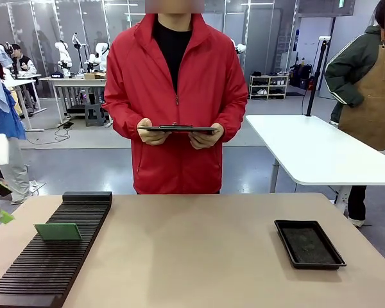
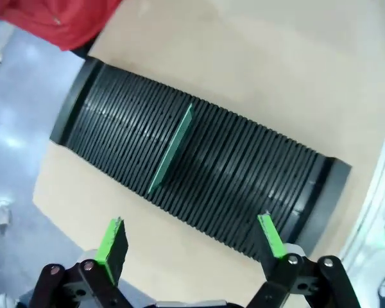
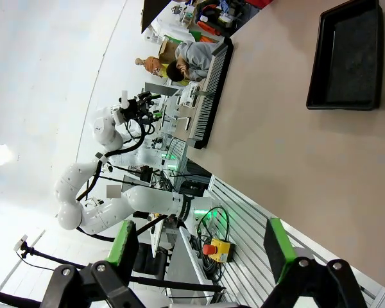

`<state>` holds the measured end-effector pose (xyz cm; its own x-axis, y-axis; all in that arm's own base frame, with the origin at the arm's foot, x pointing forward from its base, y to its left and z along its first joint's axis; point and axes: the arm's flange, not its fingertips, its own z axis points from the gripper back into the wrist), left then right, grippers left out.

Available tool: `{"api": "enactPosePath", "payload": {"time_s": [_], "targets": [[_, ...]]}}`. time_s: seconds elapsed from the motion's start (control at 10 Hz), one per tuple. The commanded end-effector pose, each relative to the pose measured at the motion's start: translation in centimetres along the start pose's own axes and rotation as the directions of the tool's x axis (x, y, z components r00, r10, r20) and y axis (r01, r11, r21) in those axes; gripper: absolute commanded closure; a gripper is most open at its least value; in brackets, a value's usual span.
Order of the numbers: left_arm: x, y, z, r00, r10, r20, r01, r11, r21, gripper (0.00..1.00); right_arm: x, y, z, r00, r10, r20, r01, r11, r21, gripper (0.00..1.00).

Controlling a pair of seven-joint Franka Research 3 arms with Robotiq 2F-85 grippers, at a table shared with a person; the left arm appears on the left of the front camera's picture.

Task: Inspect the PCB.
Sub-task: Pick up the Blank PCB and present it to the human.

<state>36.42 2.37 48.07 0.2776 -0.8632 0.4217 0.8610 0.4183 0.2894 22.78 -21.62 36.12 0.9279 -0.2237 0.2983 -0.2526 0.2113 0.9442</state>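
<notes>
At the left of the front view a black ribbed rack (image 1: pixel 51 260) lies on the bench (image 1: pixel 192 256), and the green circuit board (image 1: pixel 58 231) stands on edge in one of its slots, roughly at mid-length, its top edge proud of the ribs. In the left wrist view the same board (image 2: pixel 173 149) shows as a thin green sliver set between the ribs in the middle of the frame, and the left tool (image 2: pixel 191 240) hangs above the rack (image 2: pixel 244 186) with its green-padded fingers wide apart and nothing between them. The board looks thin, light and stiff. It is probably easy to lift but fragile on its faces, where small parts and traces could be scraped or knocked. The safest hold is likely a light pinch on the exposed top edge near its middle, followed by a straight pull along the slot so that it does not jam or flex. In the middle of the front view a person behind the bench holds a dark tablet (image 1: pixel 178 129) flat in both hands. At the lower right a shallow black tray (image 1: pixel 289 253) sits well apart from the rack. In the right wrist view the right tool (image 3: pixel 200 242) is also spread open and empty, off the bench, with the tray (image 3: pixel 316 70) in the upper right.
</notes>
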Motion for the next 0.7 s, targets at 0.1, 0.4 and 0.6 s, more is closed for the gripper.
{"api": "enactPosePath", "payload": {"time_s": [0.1,0.4,0.6], "targets": [[0.4,1.0,-5.3,0.983,-0.139,-0.116,0.142,0.99,0.017,0.0,-0.1,0.1,0.0,1.0,0.005,0.004,-0.005,1.0,0.01,0.0],[1.4,1.7,-9.0,0.944,-0.274,-0.182,0.278,0.961,-0.006,0.0,-0.1,0.1,0.0,1.0,0.005,0.004,-0.005,1.0,0.01,0.0],[1.7,2.4,-10.3,0.919,-0.343,-0.196,0.343,0.939,-0.036,0.0,-0.1,0.1,0.0,1.0,0.005,0.004,-0.005,1.0,0.01,0.0]]}}
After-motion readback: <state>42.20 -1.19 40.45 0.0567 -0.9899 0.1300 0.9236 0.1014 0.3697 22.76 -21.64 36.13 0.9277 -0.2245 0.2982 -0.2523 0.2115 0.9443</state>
